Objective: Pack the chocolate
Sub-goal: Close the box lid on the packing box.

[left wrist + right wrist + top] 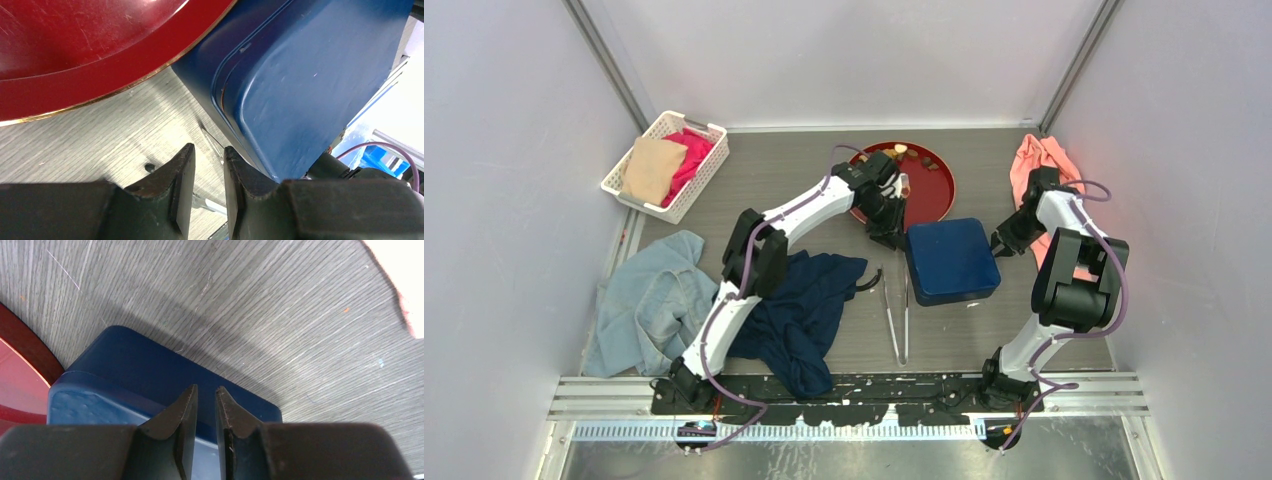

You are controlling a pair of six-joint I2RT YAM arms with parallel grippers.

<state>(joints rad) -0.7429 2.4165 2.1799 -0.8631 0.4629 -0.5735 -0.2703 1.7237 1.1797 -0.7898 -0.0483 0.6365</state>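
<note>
Your table [774, 160] is grey wood grain. Toward its far edge sits a deep red tray [930, 196] with a gold rim, carrying brown and cream chocolates [901, 151]. Beside it is a plain navy box [952, 262]. The far-left corner's white lattice basket [706, 172] holds a tan cloth [649, 168] and a pink cloth [690, 150].

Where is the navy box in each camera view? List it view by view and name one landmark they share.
Top external: navy box lies right of the table's centre, between the two arms.
Left wrist: navy box fills the upper right.
Right wrist: navy box sits lower left, beyond the fingers.
Shared landmark: red tray, next to the box's corner in every view.
</note>
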